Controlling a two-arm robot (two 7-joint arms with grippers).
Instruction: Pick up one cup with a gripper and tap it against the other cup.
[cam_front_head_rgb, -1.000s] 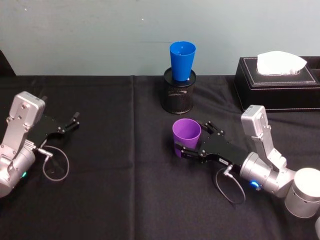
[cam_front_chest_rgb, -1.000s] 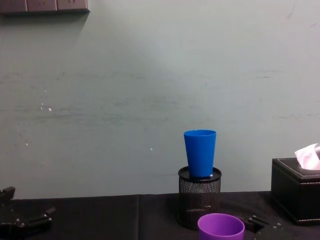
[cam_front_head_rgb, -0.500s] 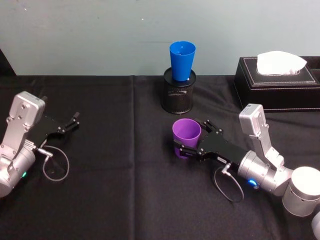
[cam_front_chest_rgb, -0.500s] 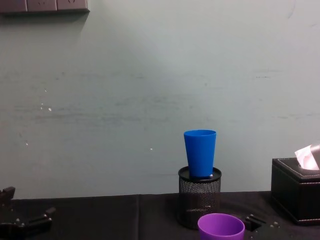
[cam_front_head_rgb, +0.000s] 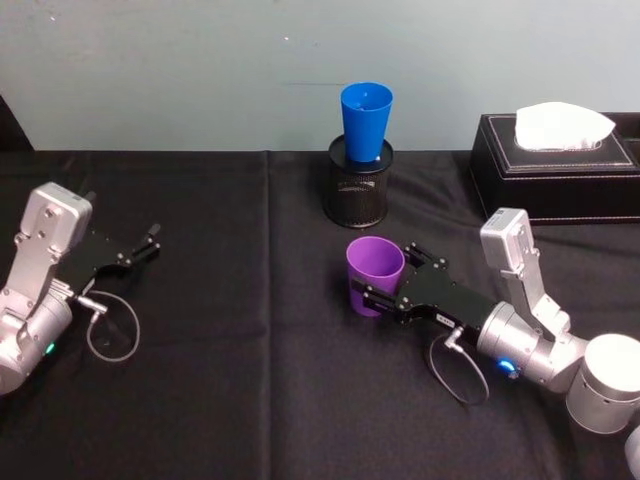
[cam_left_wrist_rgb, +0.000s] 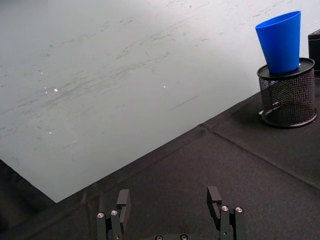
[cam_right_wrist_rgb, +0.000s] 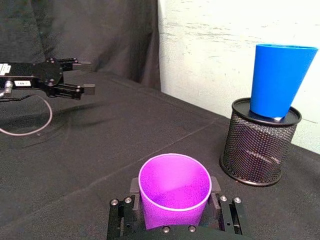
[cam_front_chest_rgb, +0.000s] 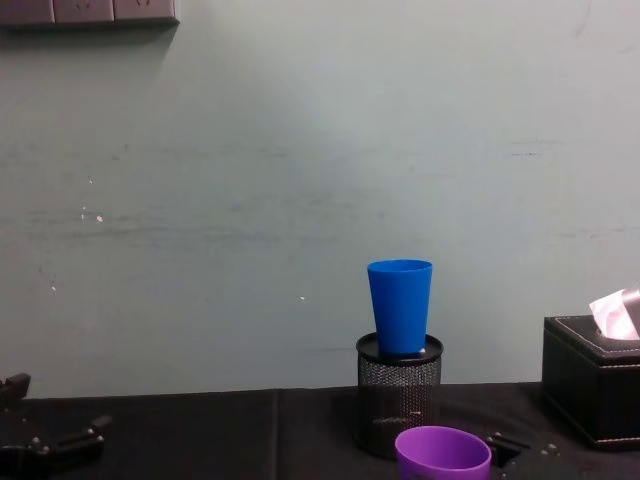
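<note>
The right gripper (cam_front_head_rgb: 386, 270) is clamped on the purple cup (cam_front_head_rgb: 374, 274). One black finger presses each side of the cup wall below the rim, and the jaws are open only as wide as the cup. The cup is upright, mouth up, near the middle of the black table (cam_front_head_rgb: 250, 350). Whether its base touches the cloth cannot be determined.

The blue cup (cam_front_head_rgb: 366, 120) stands upright, its base set in the top of the black mesh pen holder (cam_front_head_rgb: 356, 190), farther back near the wall and apart from the purple cup. A black tissue box (cam_front_head_rgb: 555, 170) sits at the rear right.

The left gripper (cam_front_head_rgb: 153, 241) rests low at the table's left side, fingers spread and holding nothing.
</note>
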